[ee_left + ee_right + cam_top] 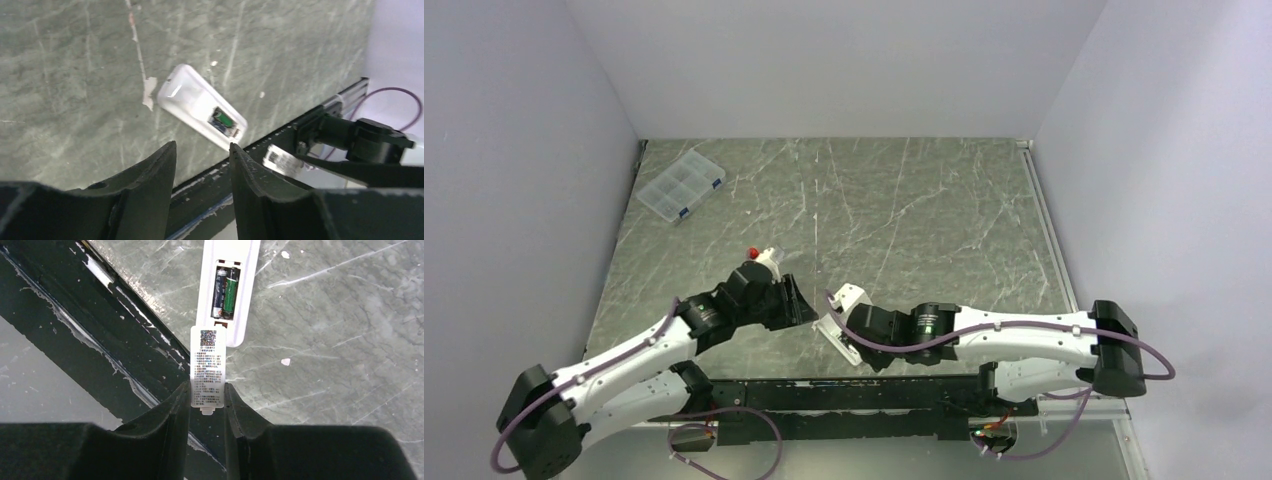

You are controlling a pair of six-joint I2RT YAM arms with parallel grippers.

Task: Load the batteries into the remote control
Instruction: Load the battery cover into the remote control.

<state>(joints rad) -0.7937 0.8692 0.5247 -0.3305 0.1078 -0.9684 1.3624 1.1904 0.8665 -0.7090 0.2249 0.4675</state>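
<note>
The white remote control (227,285) lies back up on the table near its front edge, also in the left wrist view (195,102) and the top view (852,296). Two batteries (225,292) sit side by side in its open recess, one dark and one green; they show as a green patch in the left wrist view (223,120). My right gripper (206,385) is shut on the small white cover piece (207,360), held just short of the remote's near end. My left gripper (202,146) is open and empty, hovering left of the remote (799,300).
A clear compartment box with blue clips (681,186) stands at the far left. A small clear part with a red tip (762,254) is fixed to my left arm. The black base rail (824,395) runs along the table's near edge, close to the remote.
</note>
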